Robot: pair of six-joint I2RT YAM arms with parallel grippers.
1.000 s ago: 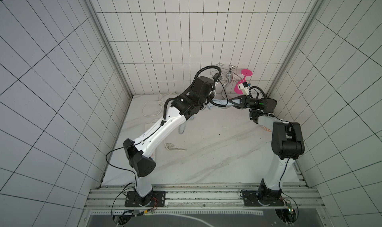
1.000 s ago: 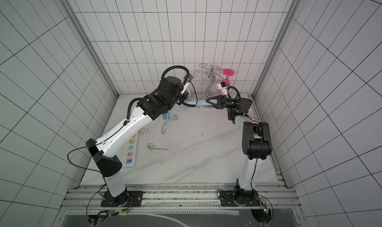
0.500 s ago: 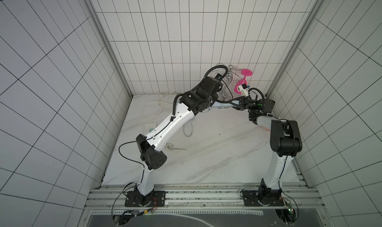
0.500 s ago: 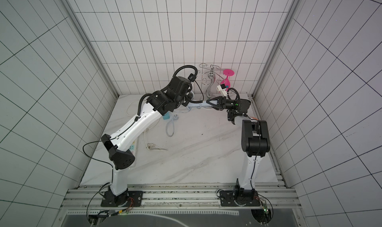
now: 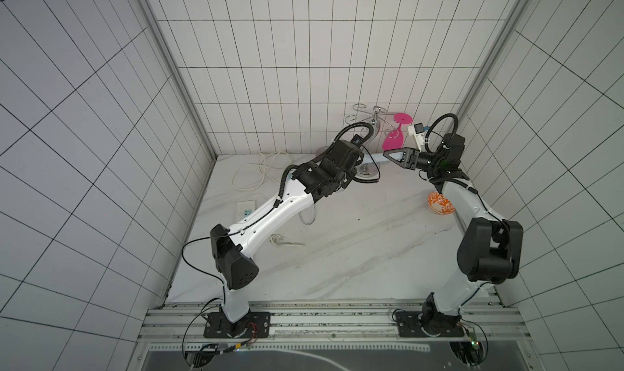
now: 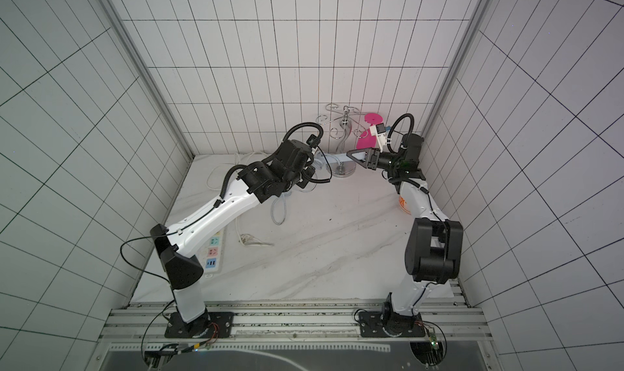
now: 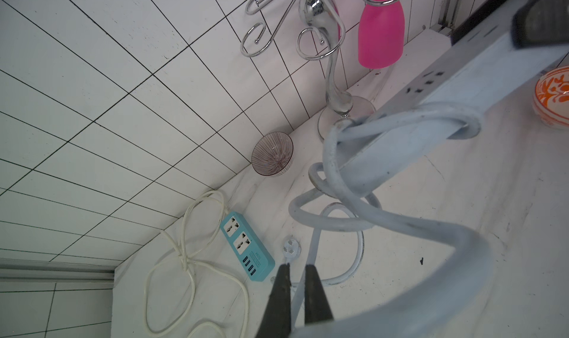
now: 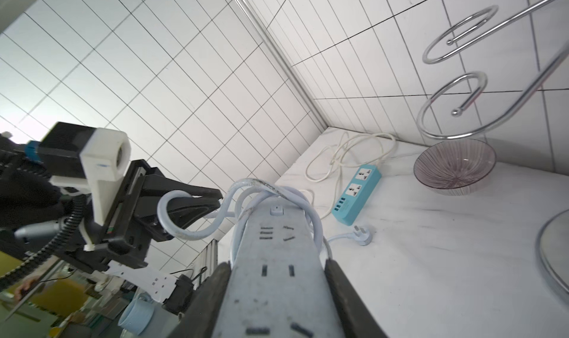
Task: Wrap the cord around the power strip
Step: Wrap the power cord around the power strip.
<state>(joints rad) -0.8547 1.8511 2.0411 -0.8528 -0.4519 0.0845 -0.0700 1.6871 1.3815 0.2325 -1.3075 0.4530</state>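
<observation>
While the right gripper (image 8: 277, 271) was clamped on one end of the slim pale grey-blue plastic power strip (image 7: 452, 84), holding it up above the white marbled bench (image 5: 337, 251), the left gripper (image 7: 298, 270) was closed tight on the thick pale grey-blue cord (image 7: 400, 225). Wrapping looked partway done: a few loose turns circled the strip's free end, while slack and the small plug (image 7: 291, 247) lay on the bench. Next, another turn would need carrying around the strip, kept taut so none slipped off.

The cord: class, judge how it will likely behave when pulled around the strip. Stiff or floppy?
The cord probably is springy, not limp: its loops stand in open curves off the power strip. Turns may well loosen unless kept taut.
</observation>
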